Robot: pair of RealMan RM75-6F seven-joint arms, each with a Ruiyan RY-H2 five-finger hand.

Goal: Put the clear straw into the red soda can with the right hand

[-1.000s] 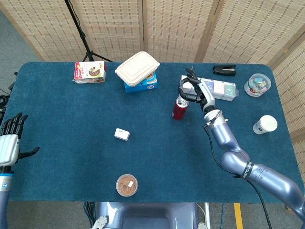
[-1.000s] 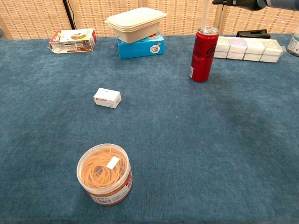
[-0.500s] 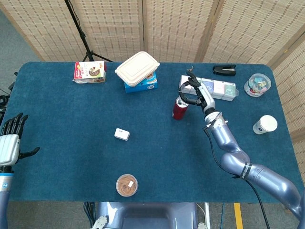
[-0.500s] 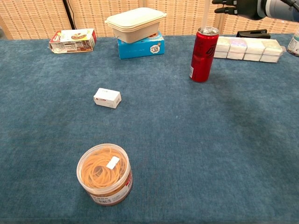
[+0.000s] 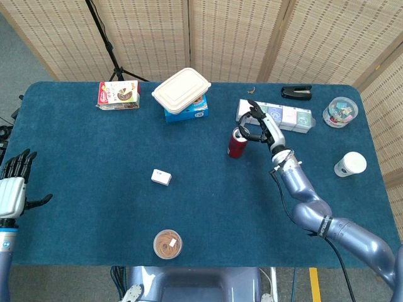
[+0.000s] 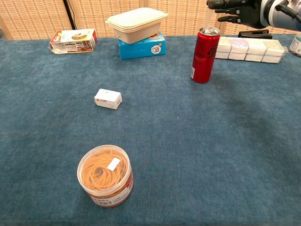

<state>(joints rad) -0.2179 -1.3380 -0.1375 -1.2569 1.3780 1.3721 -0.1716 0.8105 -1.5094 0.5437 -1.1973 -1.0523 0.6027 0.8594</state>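
The red soda can point(image 6: 204, 54) stands upright on the blue table, toward the back right; the head view shows the can point(image 5: 237, 143) too. A clear straw point(image 6: 207, 21) rises from the can's opening, its lower end inside. My right hand point(image 6: 244, 11) hovers just above and to the right of the can top, with fingertips point(image 6: 214, 4) pinching the straw's upper part. From above, the right hand point(image 5: 261, 126) sits beside the can's rim. My left hand point(image 5: 12, 189) rests at the table's left edge, fingers apart and holding nothing.
A tub of rubber bands point(image 6: 105, 175) stands near the front and a small white box point(image 6: 108, 99) mid-table. A white lidded container point(image 6: 136, 22) on a blue box, a snack box point(image 6: 73, 41), a row of packets point(image 6: 247, 48), a black stapler point(image 5: 296, 93) and a paper cup point(image 5: 349, 165) line the back and right.
My right hand has come down toward the can top, and the straw stands lower in the can. The left hand has not moved.
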